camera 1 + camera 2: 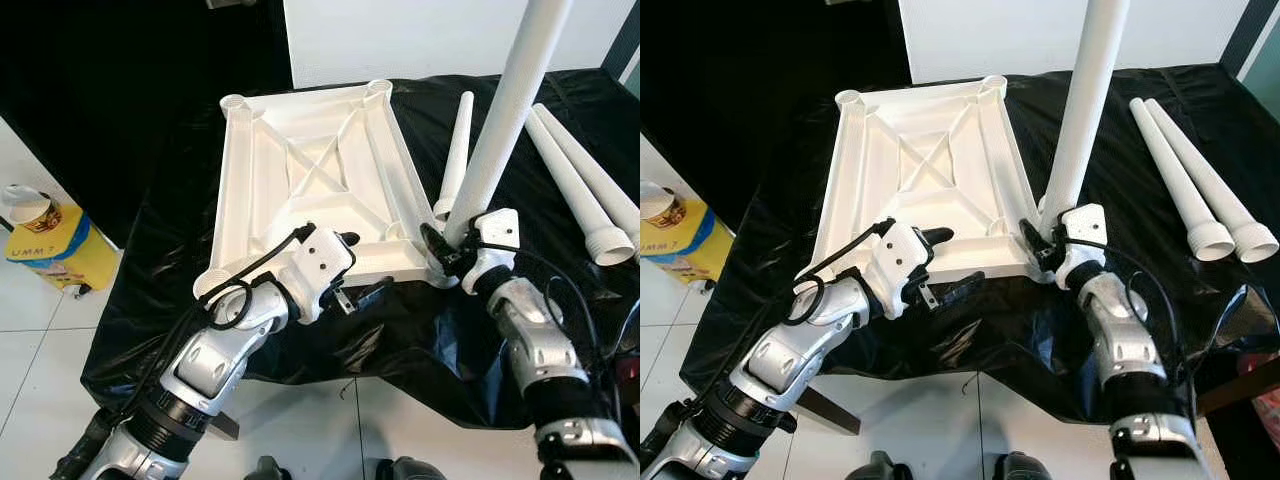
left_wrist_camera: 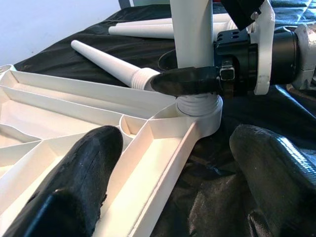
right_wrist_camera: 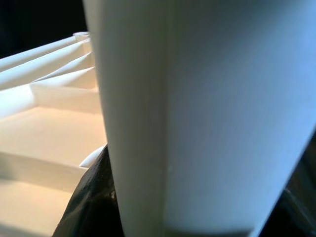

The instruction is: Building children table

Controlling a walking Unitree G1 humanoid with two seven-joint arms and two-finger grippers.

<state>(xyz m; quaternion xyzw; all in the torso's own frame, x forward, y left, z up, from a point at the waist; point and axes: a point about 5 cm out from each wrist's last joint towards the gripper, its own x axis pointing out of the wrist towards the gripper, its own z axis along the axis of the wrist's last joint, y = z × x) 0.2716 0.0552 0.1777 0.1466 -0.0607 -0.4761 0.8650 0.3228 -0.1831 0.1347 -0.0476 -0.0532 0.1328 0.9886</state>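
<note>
the right gripper (image 1: 447, 247), jaws clamped on the upright table leg (image 1: 505, 115), seats it in the upturned tabletop's (image 1: 300, 170) five o'clock corner socket (image 2: 200, 111), while the left gripper (image 1: 355, 268), jaws apart, hovers above the near rim.

Legible text: dark letters "UMM", partly cut off, on the yellow container (image 1: 62, 252) standing on the floor at far left. Label on the cup (image 1: 30, 207) atop it: unreadable.

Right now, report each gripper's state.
Left gripper: open, hovering above the upturned white plastic tabletop's edge.
Right gripper: shut on the upright white table leg.
</note>
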